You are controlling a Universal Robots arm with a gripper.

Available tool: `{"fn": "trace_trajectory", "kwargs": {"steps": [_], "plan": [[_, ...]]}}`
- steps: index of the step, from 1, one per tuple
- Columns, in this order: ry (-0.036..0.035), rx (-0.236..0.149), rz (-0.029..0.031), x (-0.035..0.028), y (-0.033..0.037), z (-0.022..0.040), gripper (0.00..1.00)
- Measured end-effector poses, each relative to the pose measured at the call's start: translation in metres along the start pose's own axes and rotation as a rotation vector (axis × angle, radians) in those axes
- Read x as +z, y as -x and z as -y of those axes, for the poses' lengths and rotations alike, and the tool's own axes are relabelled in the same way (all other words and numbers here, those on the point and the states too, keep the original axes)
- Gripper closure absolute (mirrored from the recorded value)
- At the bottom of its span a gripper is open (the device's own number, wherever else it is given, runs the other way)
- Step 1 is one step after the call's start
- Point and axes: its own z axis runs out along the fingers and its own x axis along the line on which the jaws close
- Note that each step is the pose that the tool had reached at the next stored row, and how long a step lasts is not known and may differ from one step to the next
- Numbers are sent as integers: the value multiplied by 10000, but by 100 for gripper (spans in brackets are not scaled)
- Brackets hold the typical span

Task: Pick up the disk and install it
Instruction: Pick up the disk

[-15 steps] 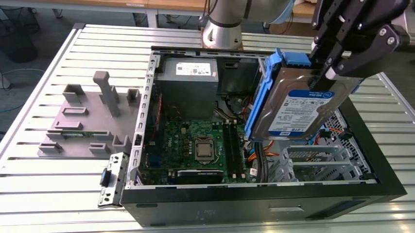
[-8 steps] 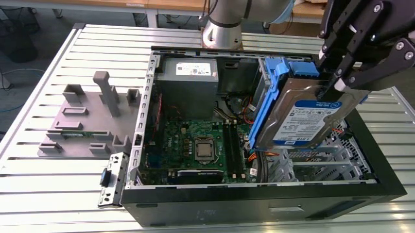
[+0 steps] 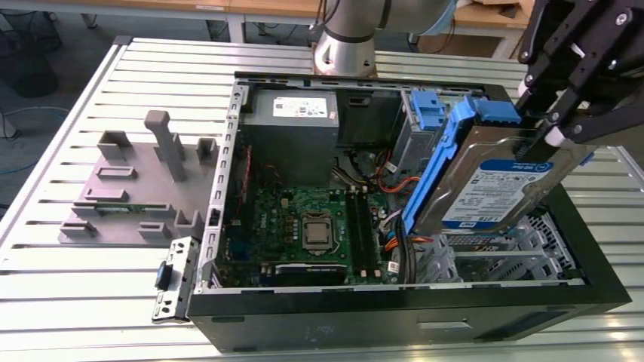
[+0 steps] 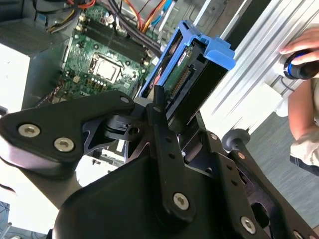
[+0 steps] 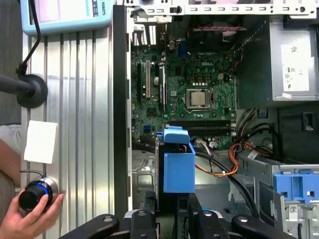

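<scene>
Grey fixture point(image 3: 131, 177) sits on the slatted counter point(image 3: 60, 286) at the exterior view's left, then the open computer case point(image 3: 403, 317) with its green motherboard point(image 3: 302, 226). Further right, above the case, hangs the disk point(image 3: 493, 188) — long axis steeply tilted, label outward, upper end clamped in the black hand point(image 3: 548, 132). The second wrist view shows its connector edge point(image 4: 182, 79); the first — a person's fingers point(image 5: 47, 211) on a knob point(image 5: 34, 195).

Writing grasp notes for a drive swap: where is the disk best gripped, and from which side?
At its upper end, across the flat faces, from above, as the gripper holds it now. The disk hangs tilted over the open case, so its lower end stays free.
</scene>
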Motion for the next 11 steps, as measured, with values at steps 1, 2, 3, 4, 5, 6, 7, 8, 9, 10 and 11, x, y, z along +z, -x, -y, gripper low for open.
{"fn": "trace_trajectory", "kwargs": {"steps": [1, 2, 3, 4, 5, 6, 7, 8, 9, 10, 11], "plan": [[2, 0, 4, -2, 0, 36, 65], [4, 0, 8, -4, 0, 69, 65], [6, 0, 11, -5, 0, 104, 65], [9, 0, 15, -7, -1, 139, 65], [10, -1, 17, -9, -1, 173, 65], [13, 0, 19, -10, -1, 207, 65], [15, 0, 21, -11, -2, 243, 65], [18, 0, 21, -13, -2, 277, 65], [20, -1, 22, -15, -2, 310, 65], [22, -1, 21, -16, -2, 345, 65], [24, -1, 22, -18, -2, 378, 65]]}}
